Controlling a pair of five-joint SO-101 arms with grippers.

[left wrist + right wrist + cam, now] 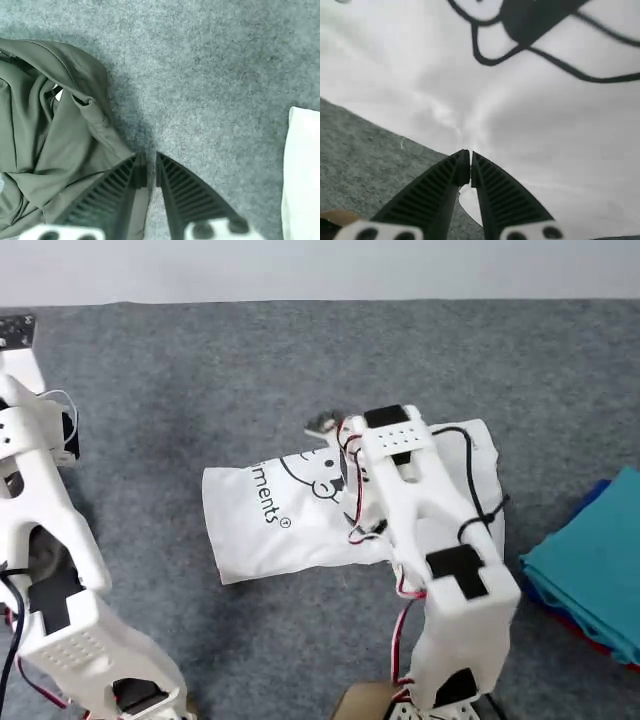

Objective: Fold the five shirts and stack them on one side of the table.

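Note:
A white shirt (270, 530) with black print lies partly folded in the middle of the grey carpeted table (200, 370). The right arm (420, 500) stretches over its right half. My right gripper (470, 159) is shut, pinching the white shirt's (545, 125) fabric near an edge, and wrinkles run out from the tips. My left gripper (146, 167) is slightly open with nothing in it, well above the carpet. Just beside it lies a crumpled dark olive shirt (45, 135). The white shirt's edge (302, 175) lies farther off. Folded shirts (600, 570), teal on top of blue and red, are stacked at the table's right edge.
The left arm (40, 490) stands along the table's left edge. Bare carpet (210, 75) lies between the olive shirt and the white one. A brown cardboard piece (365, 702) sits at the right arm's base.

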